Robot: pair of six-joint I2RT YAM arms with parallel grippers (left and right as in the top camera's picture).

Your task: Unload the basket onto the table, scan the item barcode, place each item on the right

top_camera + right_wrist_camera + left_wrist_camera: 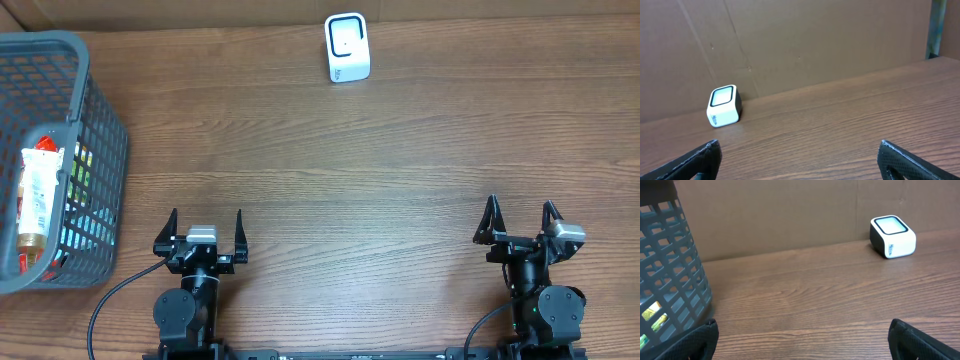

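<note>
A white barcode scanner (347, 47) with a dark window stands at the table's far edge; it also shows in the left wrist view (892, 236) and the right wrist view (724, 106). A white tube with a red cap (38, 200), the item, lies inside the grey basket (100, 130) at the left. My left gripper (205, 226) (802, 332) is open and empty near the front edge, to the right of the basket. My right gripper (522, 219) (799, 155) is open and empty at the front right.
The basket (670, 265) holds other packages with green and blue print under the tube. A brown cardboard wall (805, 45) stands behind the scanner. Bare wooden tabletop (350, 170) lies between the grippers and the scanner.
</note>
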